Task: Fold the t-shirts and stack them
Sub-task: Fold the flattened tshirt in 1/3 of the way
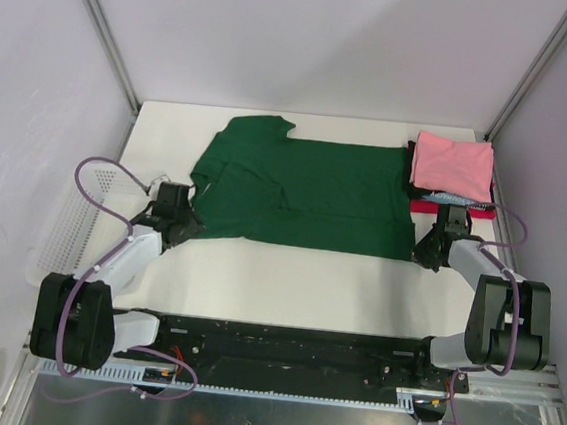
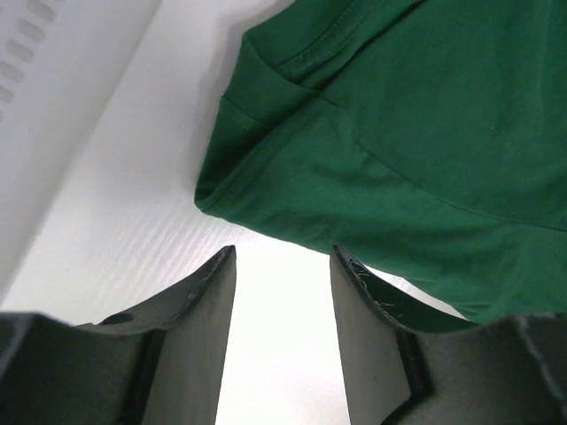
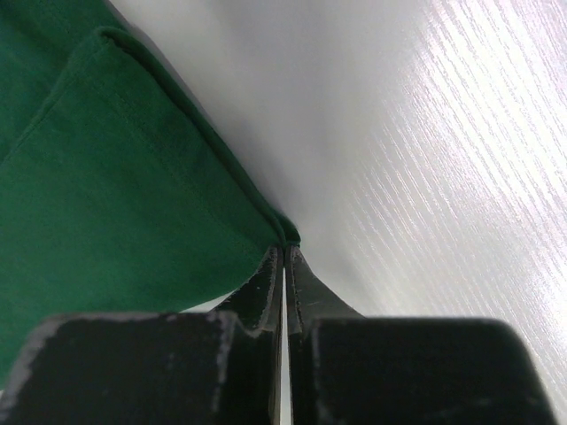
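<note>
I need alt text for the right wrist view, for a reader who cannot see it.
The right gripper, jaws shut, pinches a corner of the dark green t-shirt. The shirt fills the left side; the white table fills the right.

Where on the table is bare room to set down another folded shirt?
Widest bare patch: the table strip between the near edge of the green t-shirt and the base rail. A narrow strip lies behind the shirt. Crowded: far right corner, where the pink-topped stack sits.
</note>
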Controlling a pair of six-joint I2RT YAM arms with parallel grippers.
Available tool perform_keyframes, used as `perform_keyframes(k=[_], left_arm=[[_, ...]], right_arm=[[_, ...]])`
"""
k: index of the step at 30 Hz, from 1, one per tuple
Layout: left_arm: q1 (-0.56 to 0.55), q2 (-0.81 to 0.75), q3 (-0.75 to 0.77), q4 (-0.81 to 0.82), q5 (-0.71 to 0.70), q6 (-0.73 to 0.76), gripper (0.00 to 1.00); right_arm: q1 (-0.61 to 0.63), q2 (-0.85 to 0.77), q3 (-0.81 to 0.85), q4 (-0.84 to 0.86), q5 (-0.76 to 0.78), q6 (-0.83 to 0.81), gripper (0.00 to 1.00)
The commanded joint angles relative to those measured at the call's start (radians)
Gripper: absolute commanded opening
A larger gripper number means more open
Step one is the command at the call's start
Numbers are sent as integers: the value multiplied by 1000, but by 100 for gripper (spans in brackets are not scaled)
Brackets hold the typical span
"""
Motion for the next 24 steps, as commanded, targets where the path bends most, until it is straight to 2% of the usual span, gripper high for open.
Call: perform_keyframes(k=[1, 13, 24], left_arm=[[8, -5, -10, -7, -91, -19, 50], [9, 126, 8, -12, -135, -81, 44], [9, 207, 43, 2, -173, -81, 50]], right_arm=[[-5, 8, 13, 16, 35, -28, 0], [-23, 15, 27, 6, 17, -41, 0], [-35, 11, 29, 1, 8, -47, 0]])
